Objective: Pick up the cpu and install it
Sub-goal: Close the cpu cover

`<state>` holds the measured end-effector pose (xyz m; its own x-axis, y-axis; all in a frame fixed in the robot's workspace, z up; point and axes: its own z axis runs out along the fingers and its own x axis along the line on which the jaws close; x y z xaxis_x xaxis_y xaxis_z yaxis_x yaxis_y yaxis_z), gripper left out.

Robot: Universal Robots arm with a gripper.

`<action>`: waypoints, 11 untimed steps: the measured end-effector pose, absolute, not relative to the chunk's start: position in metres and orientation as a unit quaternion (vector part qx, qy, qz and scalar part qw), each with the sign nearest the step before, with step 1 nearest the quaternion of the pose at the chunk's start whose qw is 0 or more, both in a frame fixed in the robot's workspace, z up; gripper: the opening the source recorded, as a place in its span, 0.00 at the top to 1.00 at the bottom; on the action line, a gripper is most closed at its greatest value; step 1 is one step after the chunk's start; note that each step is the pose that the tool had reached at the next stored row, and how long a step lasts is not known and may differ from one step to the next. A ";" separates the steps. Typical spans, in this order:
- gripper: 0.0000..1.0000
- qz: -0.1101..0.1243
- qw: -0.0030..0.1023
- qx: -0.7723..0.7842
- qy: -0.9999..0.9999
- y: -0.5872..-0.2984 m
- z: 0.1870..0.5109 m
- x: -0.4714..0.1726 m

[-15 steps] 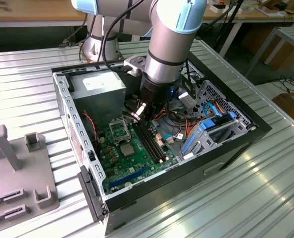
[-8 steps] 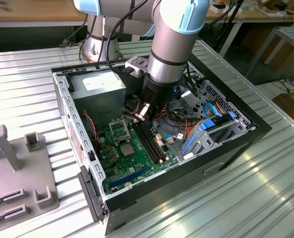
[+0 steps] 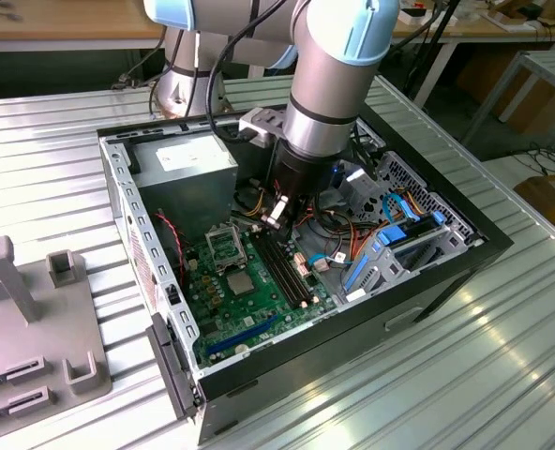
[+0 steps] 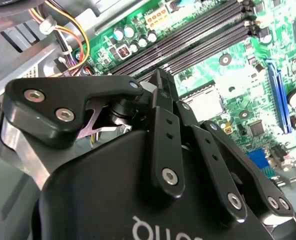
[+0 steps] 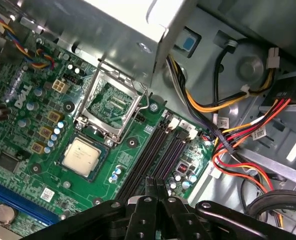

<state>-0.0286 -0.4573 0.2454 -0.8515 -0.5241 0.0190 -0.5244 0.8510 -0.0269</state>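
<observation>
The cpu (image 5: 83, 156) lies flat in its socket on the motherboard (image 5: 138, 150), with the hinged load plate (image 5: 110, 102) swung up and open just beyond it. The gripper (image 5: 155, 186) hangs above the memory slots (image 5: 155, 152), fingers drawn together on nothing. The cpu sits off to one side of the fingertips, across the slots, apart from them. In the exterior view it lies toward that view's left of the gripper (image 3: 276, 217). It appears seated, though the pictures cannot confirm this.

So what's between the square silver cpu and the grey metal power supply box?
The open metal socket frame, in the first wrist view; cpu and power supply box flank it.
</observation>
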 end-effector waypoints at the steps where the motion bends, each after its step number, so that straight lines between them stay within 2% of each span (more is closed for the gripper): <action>1: 0.89 0.016 0.005 0.277 -0.961 -0.457 0.245 -0.028; 11: 0.89 0.016 0.003 0.321 -0.947 -0.457 0.244 -0.020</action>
<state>-0.0195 -0.4573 0.2442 -0.7944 -0.6072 0.0167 -0.6074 0.7939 -0.0284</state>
